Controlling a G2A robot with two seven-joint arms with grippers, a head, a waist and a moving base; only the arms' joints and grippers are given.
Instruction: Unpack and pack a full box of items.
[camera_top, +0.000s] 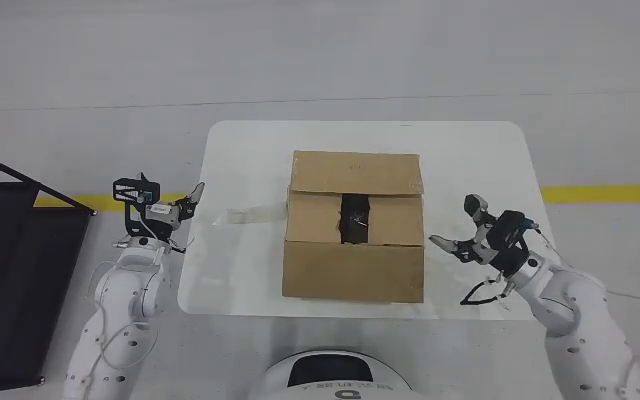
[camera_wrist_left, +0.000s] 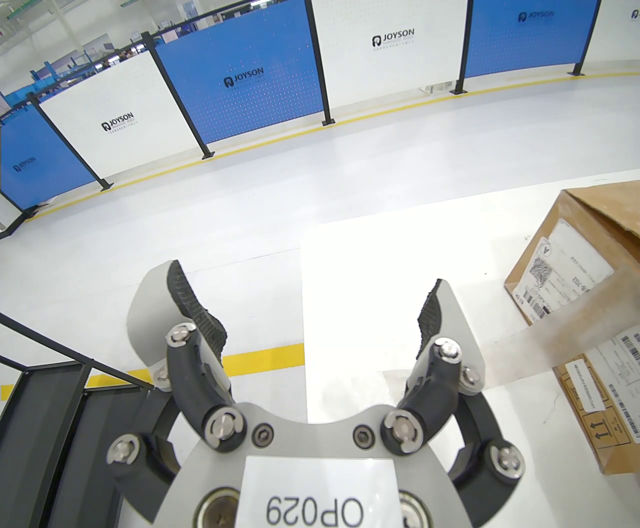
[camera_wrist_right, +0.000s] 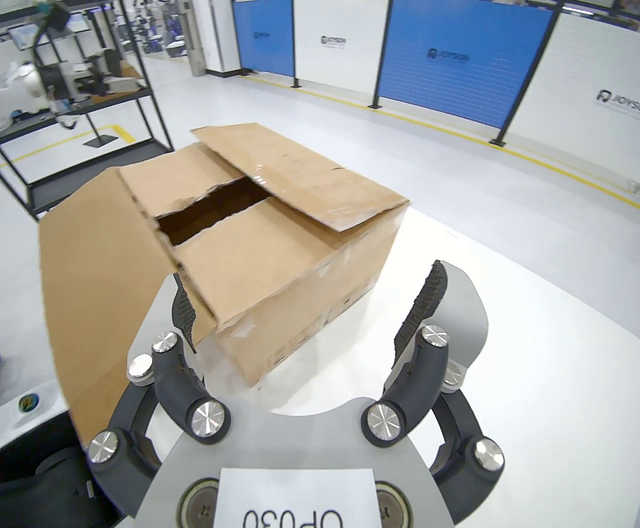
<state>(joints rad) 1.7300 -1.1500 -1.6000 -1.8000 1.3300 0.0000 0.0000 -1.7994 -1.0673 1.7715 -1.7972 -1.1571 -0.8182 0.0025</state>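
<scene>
Your box (camera_top: 354, 228) sits in the middle of the desk (camera_top: 250, 160), top flaps nearly shut around a dark gap, with your left end effector (camera_wrist_left: 306, 280) spread and empty at the desk's left edge and your right end effector (camera_wrist_right: 310, 285) spread and empty just right of the box.

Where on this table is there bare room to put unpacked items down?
Bare: the far strip of the table behind the box, and the patch between the box and the right gripper. Mostly bare: the left side, where a tape strip trails toward the left gripper.
</scene>
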